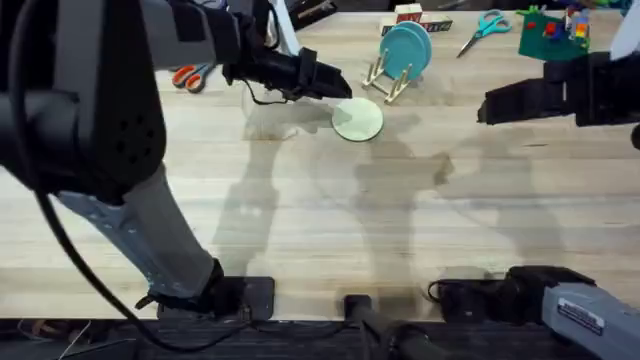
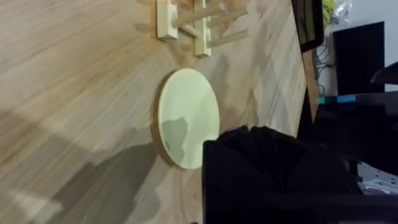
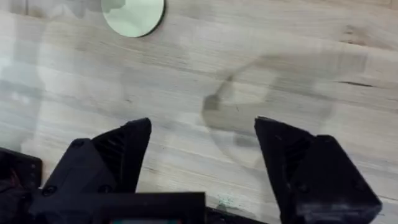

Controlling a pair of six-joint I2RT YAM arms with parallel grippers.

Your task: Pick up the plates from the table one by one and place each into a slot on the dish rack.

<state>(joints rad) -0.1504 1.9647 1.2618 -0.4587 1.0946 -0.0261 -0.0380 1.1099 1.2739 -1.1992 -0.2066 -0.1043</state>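
The pale cream-yellow plate [image 1: 357, 120] lies flat on the table [image 1: 300, 210], just in front of the dish rack [image 1: 384, 80]. A turquoise plate [image 1: 405, 48] stands upright in a slot of that rack. My left gripper [image 1: 343, 87] hovers at the cream plate's far-left edge, just above it. In the left wrist view the cream plate [image 2: 186, 118] lies close by, with the rack's pegs [image 2: 196, 25] beyond it. My right gripper [image 1: 482, 108] hangs open and empty to the right of the rack. The right wrist view shows its gripper [image 3: 202, 124] over bare wood, far from the cream plate [image 3: 134, 14].
Orange-handled scissors [image 1: 188, 75] lie at the back left. Teal scissors [image 1: 485, 25] and a green block build [image 1: 553, 30] sit at the back right. A small box [image 1: 408, 14] stands behind the rack. Bare wood stretches across the middle and front of the table.
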